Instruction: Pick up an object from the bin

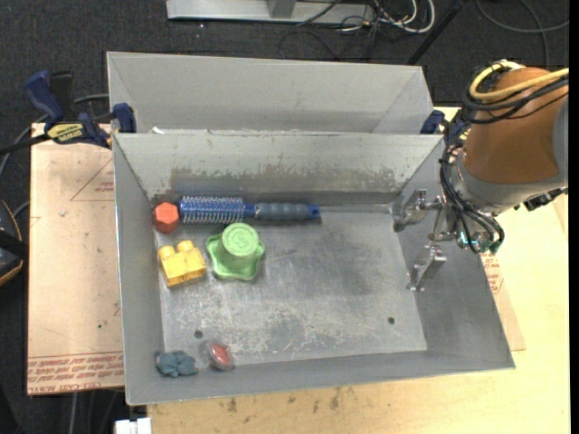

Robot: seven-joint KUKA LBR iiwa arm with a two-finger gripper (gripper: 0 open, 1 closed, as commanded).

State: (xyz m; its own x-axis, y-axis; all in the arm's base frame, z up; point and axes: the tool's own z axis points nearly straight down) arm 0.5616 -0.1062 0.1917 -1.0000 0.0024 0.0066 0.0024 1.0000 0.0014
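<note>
My gripper (412,246) hangs over the bin's right side, above bare floor, open with nothing between its fingers. The nearest loose things lie well to its left. A blue hairbrush (246,212) lies along the back wall. A green round lid-like piece (236,251) sits in front of the brush. A yellow toy brick (182,263) rests just left of the green piece.
A small orange-red block (166,216) sits at the brush's left end. In the front left corner lie a grey-blue lump (175,363) and a small red ball (220,355). The arm with its orange cover and cables reaches in over the right rim.
</note>
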